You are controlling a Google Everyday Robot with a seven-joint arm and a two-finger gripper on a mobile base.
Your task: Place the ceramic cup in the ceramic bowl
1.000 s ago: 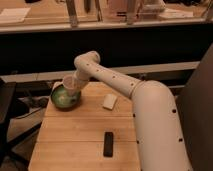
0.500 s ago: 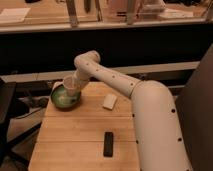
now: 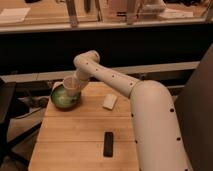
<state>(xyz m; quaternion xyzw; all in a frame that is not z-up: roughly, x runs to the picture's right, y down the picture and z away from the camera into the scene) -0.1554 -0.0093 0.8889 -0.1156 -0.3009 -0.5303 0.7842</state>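
The ceramic cup [image 3: 69, 86], small and pale cream, hangs tilted just over the right rim of the ceramic bowl [image 3: 59, 99]. The glossy green bowl sits at the far left corner of the wooden table [image 3: 75, 131]. My gripper [image 3: 75, 83] is at the cup's right side and is shut on it. The white arm bends down to it from an elbow above. The cup's base is at or just inside the bowl, and I cannot tell whether it touches.
A flat white rectangular block [image 3: 109, 102] lies on the table right of the bowl. A black bar-shaped object [image 3: 108, 144] lies near the front edge. A dark shelf front runs behind the table, and my white arm covers the table's right side.
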